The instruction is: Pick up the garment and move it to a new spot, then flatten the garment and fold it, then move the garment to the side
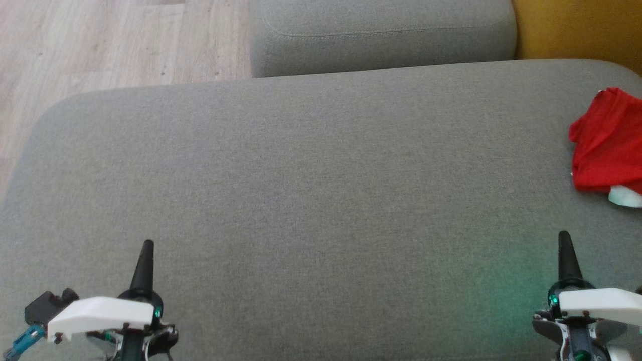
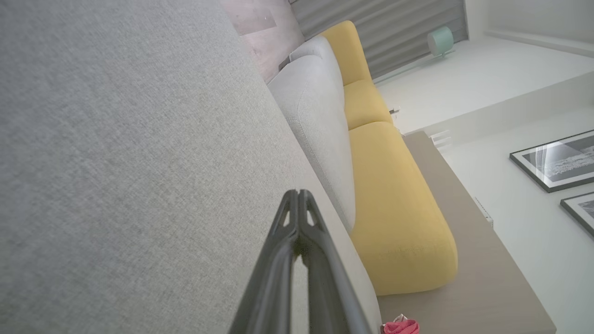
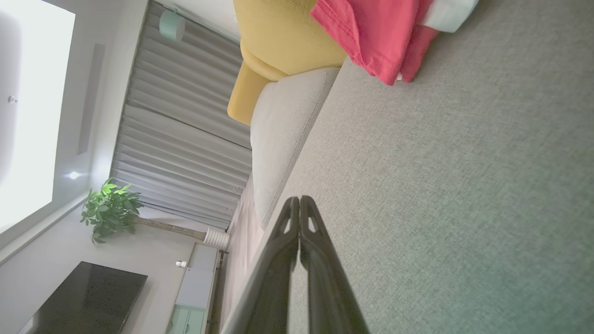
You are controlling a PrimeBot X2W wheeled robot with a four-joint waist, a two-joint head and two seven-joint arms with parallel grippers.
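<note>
Garment (image 1: 607, 143) lay crumpled far to the right on the grey sofa seat (image 1: 301, 175), apart from my right pincer (image 1: 564, 236). It and the left pincer (image 1: 147, 245) were closed, empty. I judged that reaching without opening first would only shove the cloth away.

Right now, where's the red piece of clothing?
In the head view, the red garment lies bunched at the right edge of the grey seat cushion, beyond the right pincer and near the yellow cushion.
</note>
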